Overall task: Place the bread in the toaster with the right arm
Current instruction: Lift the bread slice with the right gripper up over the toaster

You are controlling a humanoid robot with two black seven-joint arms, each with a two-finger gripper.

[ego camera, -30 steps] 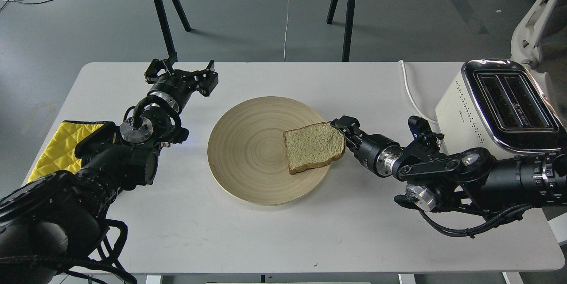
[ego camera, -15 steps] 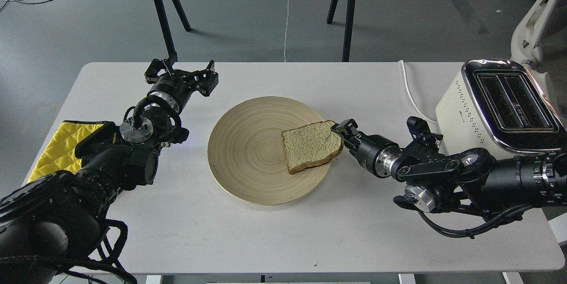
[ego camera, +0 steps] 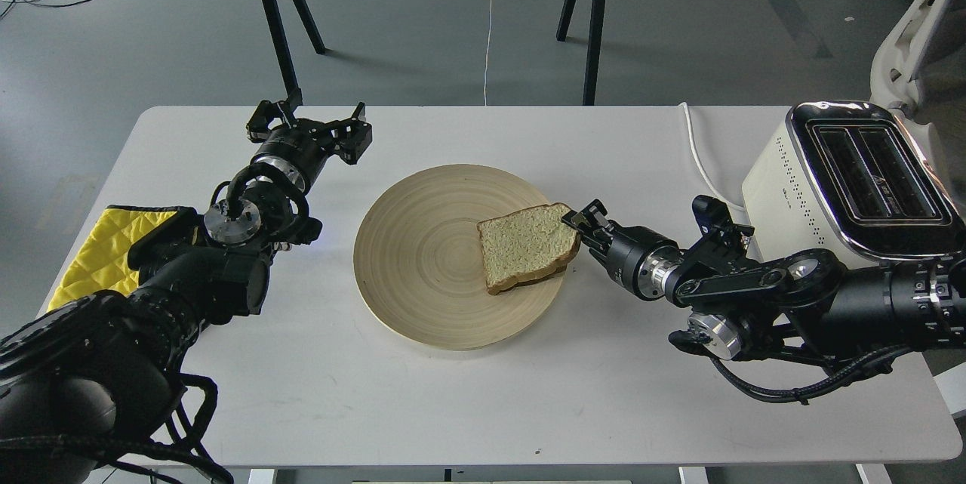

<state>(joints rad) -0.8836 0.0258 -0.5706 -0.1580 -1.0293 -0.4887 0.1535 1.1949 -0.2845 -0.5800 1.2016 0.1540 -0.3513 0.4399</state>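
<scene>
The bread (ego camera: 526, 245), a tan slice with a brown crust, is over the right part of the round wooden plate (ego camera: 419, 257). Its right edge is raised off the plate and casts a shadow below. My right gripper (ego camera: 579, 223) comes in from the right and is shut on the slice's right edge. The cream-white toaster (ego camera: 785, 189) with a chrome top stands at the table's far right, both slots showing empty. My left gripper (ego camera: 308, 124) is open and empty above the table's back left, well apart from the plate.
A yellow quilted cloth (ego camera: 102, 250) lies at the table's left edge under my left arm. The toaster's white cable (ego camera: 698, 159) runs over the table's back right. A second table on black legs (ego camera: 279, 31) stands behind, and a white chair (ego camera: 906, 38) stands behind the toaster.
My right gripper has moved slightly left and up with the bread's right edge in it. The slice has shifted left and tilted up off the plate. The left arm has not moved.
</scene>
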